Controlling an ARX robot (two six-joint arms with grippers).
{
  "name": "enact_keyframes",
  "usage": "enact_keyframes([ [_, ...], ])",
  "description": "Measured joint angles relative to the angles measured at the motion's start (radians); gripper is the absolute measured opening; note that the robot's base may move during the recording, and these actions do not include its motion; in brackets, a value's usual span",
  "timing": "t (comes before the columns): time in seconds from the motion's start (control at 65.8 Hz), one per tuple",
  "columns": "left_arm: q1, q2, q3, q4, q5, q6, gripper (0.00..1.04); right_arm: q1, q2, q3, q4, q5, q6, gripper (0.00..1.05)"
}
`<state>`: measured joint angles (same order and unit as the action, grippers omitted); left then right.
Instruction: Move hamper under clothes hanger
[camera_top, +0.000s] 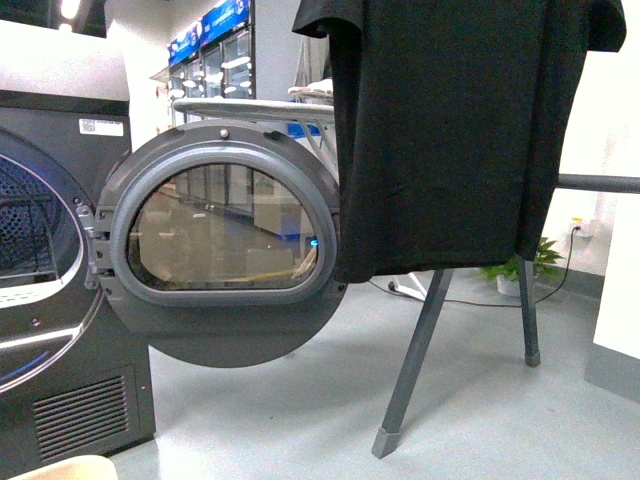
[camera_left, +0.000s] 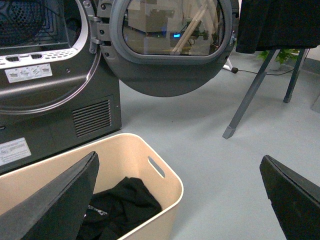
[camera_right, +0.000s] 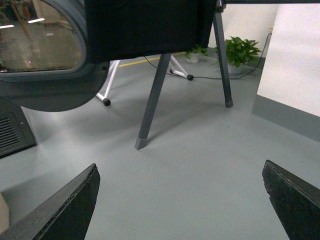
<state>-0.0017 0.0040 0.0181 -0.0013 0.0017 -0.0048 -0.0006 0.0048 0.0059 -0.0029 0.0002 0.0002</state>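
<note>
The beige hamper stands on the floor in front of the dryer, with a black garment inside; only a sliver of its rim shows in the front view. My left gripper is open above the hamper's near corner, one finger over the bin, the other over the floor. The clothes hanger stands to the right, its angled leg apart from the hamper, and a black T-shirt hangs from it. My right gripper is open over bare floor near that leg.
The dark grey dryer is at the left, its round door swung open toward the hanger. A potted plant and a floor cable lie behind the hanger. A white wall corner stands at the right.
</note>
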Motion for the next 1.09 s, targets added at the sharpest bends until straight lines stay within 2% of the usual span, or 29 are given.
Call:
enact_keyframes([
  [1.094, 0.000, -0.003, 0.000, 0.000, -0.002, 0.000, 0.98, -0.001, -0.001, 0.000, 0.000, -0.001, 0.000, 0.97],
])
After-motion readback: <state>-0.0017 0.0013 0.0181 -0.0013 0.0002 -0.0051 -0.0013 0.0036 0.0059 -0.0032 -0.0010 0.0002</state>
